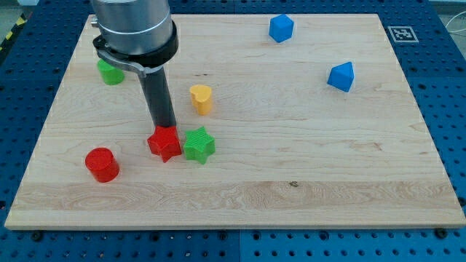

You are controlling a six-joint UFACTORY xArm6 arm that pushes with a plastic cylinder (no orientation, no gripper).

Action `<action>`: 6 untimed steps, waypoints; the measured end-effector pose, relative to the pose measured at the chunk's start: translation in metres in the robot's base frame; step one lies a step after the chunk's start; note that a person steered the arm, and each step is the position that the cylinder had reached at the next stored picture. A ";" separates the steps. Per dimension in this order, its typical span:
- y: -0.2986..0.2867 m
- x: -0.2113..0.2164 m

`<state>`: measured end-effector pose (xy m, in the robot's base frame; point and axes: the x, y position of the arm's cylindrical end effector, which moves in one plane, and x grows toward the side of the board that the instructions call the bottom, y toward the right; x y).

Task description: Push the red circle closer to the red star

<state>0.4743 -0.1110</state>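
Red circle (101, 164) sits left of the red star (165, 143); my tip (164, 127), no fingers to speak of, is down behind the star, so I'd swing round the circle's left and shove rightward.

At the upper left of the frame the arm shows as a broad cylinder (133, 18) of smooth grey metal with a soft sheen, cut off by the top edge. A black band (135, 52) rings its lower rim, with a small grey lug jutting out on the view's left. From beneath the band a straight dark rod (158, 98) runs down, matte charcoal, round in section and far narrower than the cylinder. My tip (165, 128) is its plain blunt end.
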 end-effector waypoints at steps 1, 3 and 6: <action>-0.007 0.005; -0.041 0.005; -0.156 0.022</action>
<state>0.4965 -0.2670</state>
